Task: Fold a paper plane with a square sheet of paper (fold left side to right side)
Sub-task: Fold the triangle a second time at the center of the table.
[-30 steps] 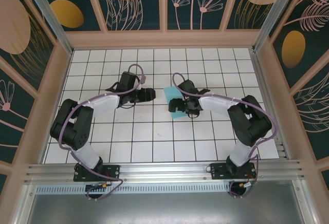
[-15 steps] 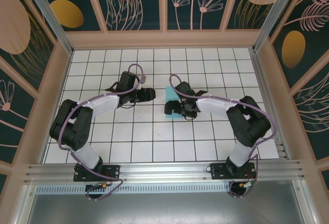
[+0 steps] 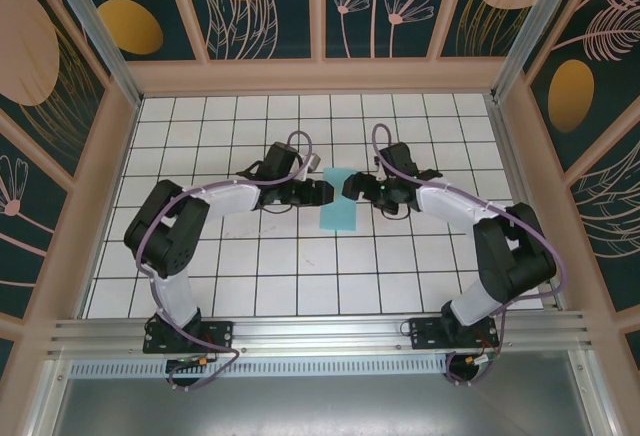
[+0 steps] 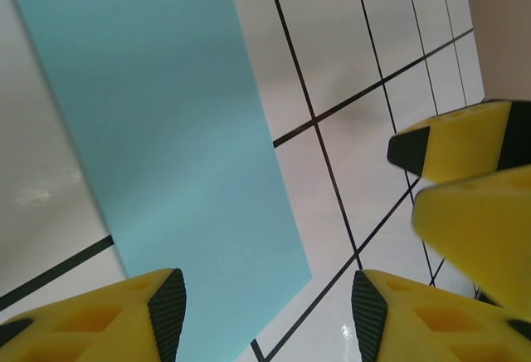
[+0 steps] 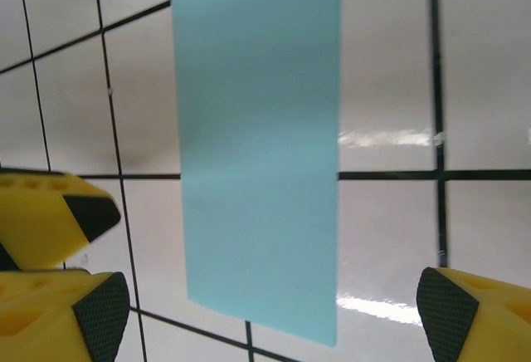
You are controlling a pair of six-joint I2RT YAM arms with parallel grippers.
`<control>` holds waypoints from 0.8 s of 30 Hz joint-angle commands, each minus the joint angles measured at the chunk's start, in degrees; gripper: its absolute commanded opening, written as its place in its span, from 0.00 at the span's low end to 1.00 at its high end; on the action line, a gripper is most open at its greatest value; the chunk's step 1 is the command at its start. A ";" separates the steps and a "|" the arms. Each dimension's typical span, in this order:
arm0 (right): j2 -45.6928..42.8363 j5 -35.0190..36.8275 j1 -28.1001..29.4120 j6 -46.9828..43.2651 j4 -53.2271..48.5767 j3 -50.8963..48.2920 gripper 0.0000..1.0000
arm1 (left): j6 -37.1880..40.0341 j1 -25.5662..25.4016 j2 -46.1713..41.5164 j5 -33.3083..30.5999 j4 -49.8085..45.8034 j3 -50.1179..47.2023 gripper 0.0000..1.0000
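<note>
Now that my right tool [image 5: 270, 316] has lifted off the halved paper [image 3: 338, 214] and my left tool [image 4: 264, 312] has moved in, both stand open and empty, seemingly ready for the next crease.

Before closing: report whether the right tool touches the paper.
Apart. Right wrist view shows bare tile between the paper and both fingers of the right tool.

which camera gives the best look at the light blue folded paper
The right wrist view: the thin light turquoise rectangular strip of paper lies flat on the tiles, with both long edges and one end sharp. The left wrist view crops it and shows one corner. The top external view shows it small and distant.
</note>
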 commanded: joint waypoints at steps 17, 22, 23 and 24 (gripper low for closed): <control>2.03 -1.86 -2.64 -2.27 1.30 -2.17 0.85 | 1.34 -1.07 6.73 -0.86 -3.86 2.80 0.57; 2.67 -3.70 -3.49 -2.08 2.29 -1.89 0.85 | 3.40 -2.02 7.96 -4.79 -8.99 4.84 0.57; 2.83 -4.49 -3.81 -1.85 2.78 -1.90 0.86 | 3.38 -2.16 8.05 -5.02 -9.27 4.94 0.57; 2.99 -5.83 -4.15 -1.48 3.87 -2.07 0.86 | 3.38 -2.36 8.14 -5.53 -9.68 5.10 0.57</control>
